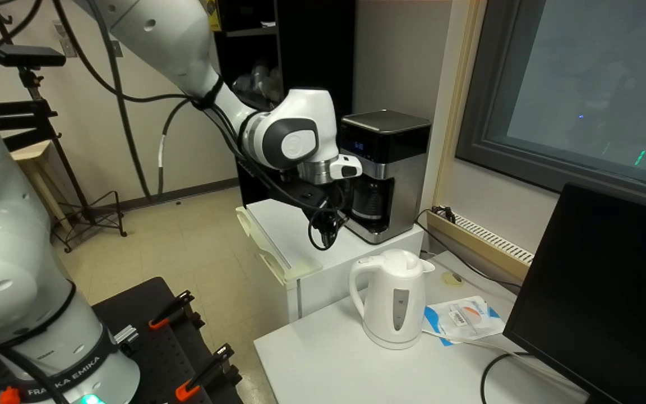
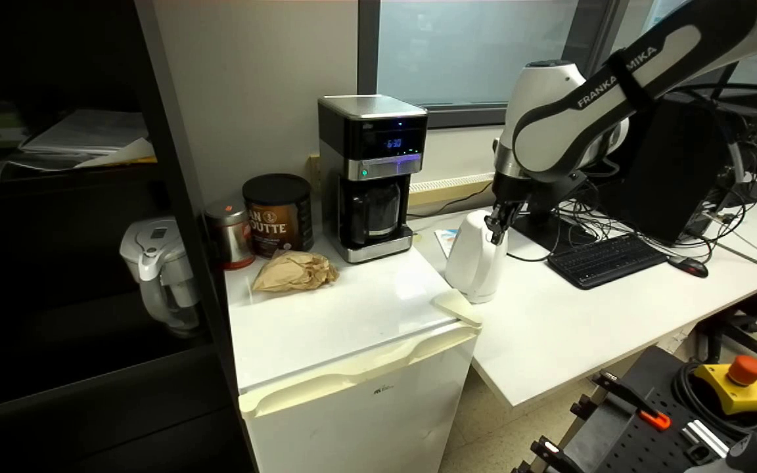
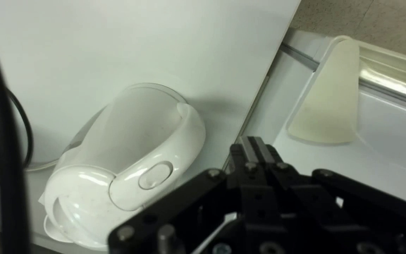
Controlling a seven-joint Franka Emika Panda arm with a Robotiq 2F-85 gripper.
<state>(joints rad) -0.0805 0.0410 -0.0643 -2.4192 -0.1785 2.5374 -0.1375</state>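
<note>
My gripper (image 1: 328, 238) is shut, its two fingertips together and nothing visible between them. In the wrist view the gripper (image 3: 256, 141) lies over the seam between the white desk and the small white fridge. A white electric kettle (image 3: 122, 130) is nearest to it, on the left of that view, with its curved handle (image 3: 185, 141) towards the fingers; a gap shows between them. Upright on the desk (image 1: 312, 365), the kettle (image 1: 384, 303) stands close to the fridge. In an exterior view the gripper (image 2: 497, 238) overlaps the kettle (image 2: 467, 259); whether they touch cannot be told there.
A coffee maker (image 2: 372, 167) stands on the fridge (image 2: 339, 328), near a crumpled paper bag (image 2: 296, 271) and a coffee can (image 2: 276, 223). On the desk are a monitor (image 1: 598, 292), a keyboard (image 2: 608, 259), a flat packet (image 1: 463, 317) and cables.
</note>
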